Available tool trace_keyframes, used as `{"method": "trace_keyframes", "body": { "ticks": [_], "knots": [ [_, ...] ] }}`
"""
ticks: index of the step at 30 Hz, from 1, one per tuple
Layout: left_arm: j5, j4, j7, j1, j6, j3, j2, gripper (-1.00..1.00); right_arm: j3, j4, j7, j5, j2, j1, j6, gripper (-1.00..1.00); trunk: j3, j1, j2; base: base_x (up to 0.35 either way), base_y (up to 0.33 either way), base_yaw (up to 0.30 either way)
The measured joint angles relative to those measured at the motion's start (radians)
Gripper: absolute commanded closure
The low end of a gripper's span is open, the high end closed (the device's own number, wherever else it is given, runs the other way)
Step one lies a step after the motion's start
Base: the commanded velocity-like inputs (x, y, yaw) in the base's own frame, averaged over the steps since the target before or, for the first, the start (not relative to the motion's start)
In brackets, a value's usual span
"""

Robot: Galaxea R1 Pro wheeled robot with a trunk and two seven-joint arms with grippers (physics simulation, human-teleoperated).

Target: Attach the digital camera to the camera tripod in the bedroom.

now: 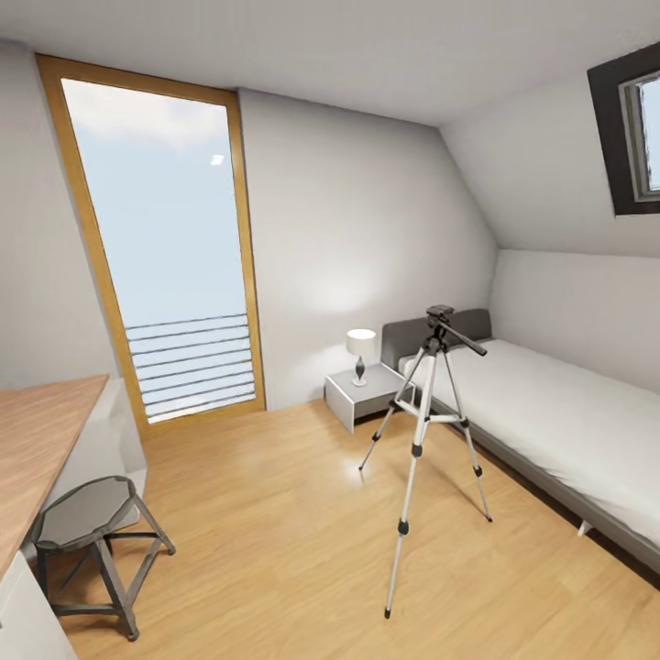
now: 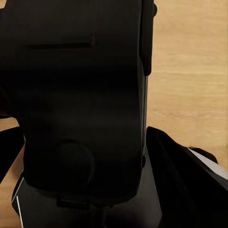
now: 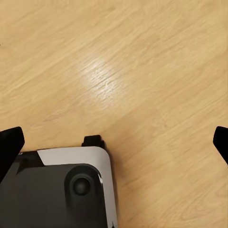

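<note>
**mika_r:** So which step is this sitting at? Is the digital camera [image 2: 80, 85] even on the robot?

**tobo:** Yep, I'm reading this as the carry-and-approach stage. In the left wrist view the camera is showing up as a big dark box sitting right between the fingers [image 2: 180, 175] of the left gripper [image 2: 83, 152], and that claw is looking pinched onto it from both sides. The right gripper [image 3: 114, 142] is hanging spread wide with nothing in it, pointing down at the floor [image 3: 142, 71] beside the robot's own base [image 3: 61, 190].

**mika_r:** And the camera tripod [image 1: 429, 417]?

**tobo:** It's standing upright on the light wood floor in the middle of the bedroom, just beside the grey bed [image 1: 550, 403], well apart from the robot. Its black pan head [image 1: 442, 321] is looking bare to me, so nothing is attached yet.

**mika_r:** Next move?

**tobo:** I'm guessing it's calling for rolling closer, then raising the left arm to head height and lowering the camera squarely onto the mount without nudging those skinny legs.

**mika_r:** Room?

**tobo:** White attic walls, a tall wood-framed window [image 1: 156, 247], a skylight [image 1: 637, 128], a nightstand [image 1: 362, 394] carrying a lamp [image 1: 360, 353], plus a desk [image 1: 37, 449] and a stool [image 1: 92, 532] sitting at the robot's left.
</note>
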Motion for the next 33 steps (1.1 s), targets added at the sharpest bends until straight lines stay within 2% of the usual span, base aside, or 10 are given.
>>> {"method": "trace_keyframes", "body": {
  "ticks": [33],
  "knots": [
    [0.000, 0.000, -0.001, 0.000, 0.000, 0.000, 0.000, 1.00, 0.000, 0.000, 0.004, 0.001, -0.002, 0.000, -0.004, -1.00, 0.000, 0.000, 0.000, 0.179, 0.000, 0.002]
  ]
}}
